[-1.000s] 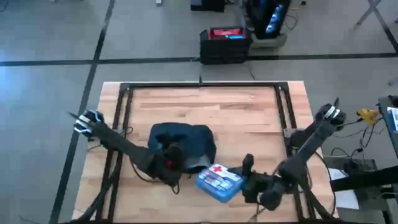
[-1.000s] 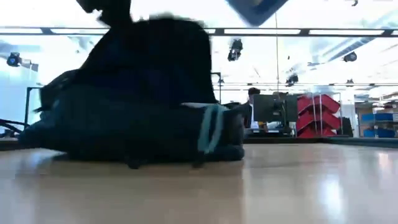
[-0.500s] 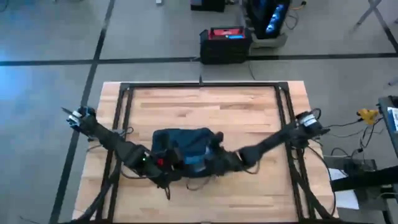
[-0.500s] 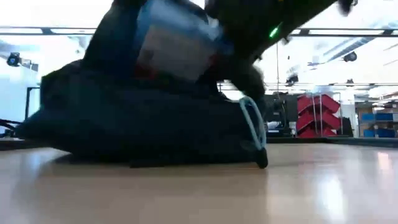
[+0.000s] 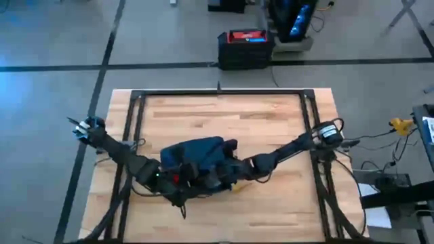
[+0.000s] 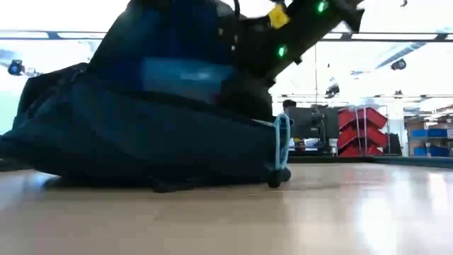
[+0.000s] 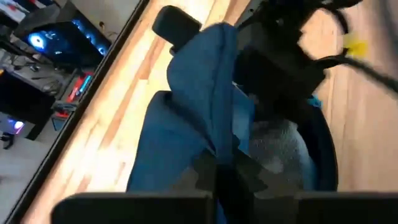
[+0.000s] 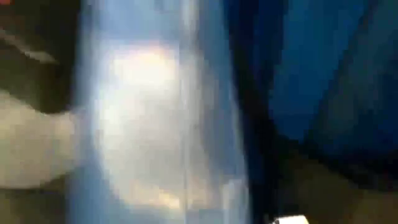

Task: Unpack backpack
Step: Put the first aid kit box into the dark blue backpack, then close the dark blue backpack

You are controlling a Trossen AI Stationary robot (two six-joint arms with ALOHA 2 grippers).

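Our right hand [image 5: 227, 177] is buried in the backpack [image 5: 196, 159]; our left hand [image 5: 182, 181] is clamped shut on its fabric.

Seen from above, the backpack lies a little toward seven o'clock from the middle of the table [image 5: 271, 122]. Our left arm comes in from nine o'clock and its hand pinches a fold of navy cloth at the bag's six o'clock edge; in the left wrist view that fold [image 7: 211, 112] stands up between our dark fingers. Our right arm comes in from three o'clock and its hand goes into the opening on the bag's four o'clock side. We cannot tell whether that hand is open or gripping anything; the right wrist view shows only blurred pale and blue surfaces close up. In the low view the bag [image 6: 141, 134] sits on the table with a light blue strap [image 6: 282, 149] at its end.
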